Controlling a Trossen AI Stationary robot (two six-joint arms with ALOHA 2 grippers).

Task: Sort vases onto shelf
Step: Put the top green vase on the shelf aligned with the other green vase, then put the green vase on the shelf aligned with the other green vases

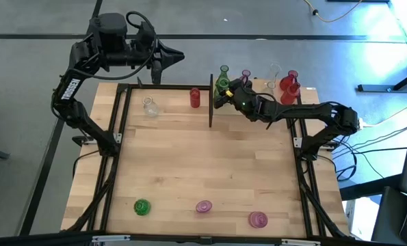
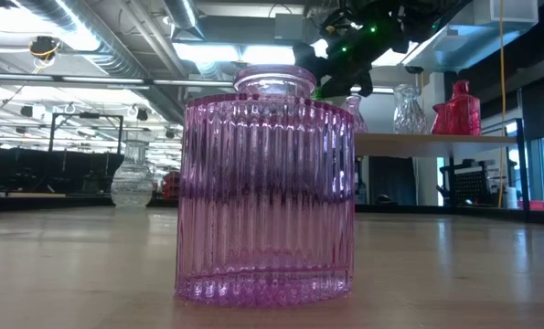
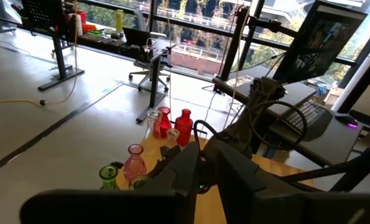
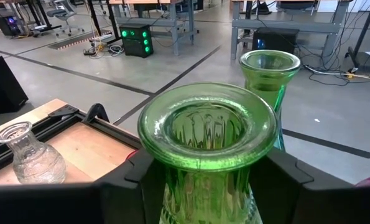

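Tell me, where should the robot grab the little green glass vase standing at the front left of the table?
Probably by its narrow neck, coming straight down from above. The small green glass vase stands upright with its round mouth facing up, and the wooden tabletop around it is bare, so nothing blocks a downward reach. The body below looks wider and rounder, likely harder for two fingers to pinch.

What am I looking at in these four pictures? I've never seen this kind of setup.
Two dark robot arms work at a wooden table, sorting small glass vases. One camera looks down from above, one sits at table height, and one rides on each wrist. The right gripper is at the raised shelf at the table's far edge, its fingers either side of a green vase; whether they grip it is unclear. Pink, clear and red vases stand there too. The left gripper waits beyond the far edge. A ribbed pink vase stands right before the low camera.
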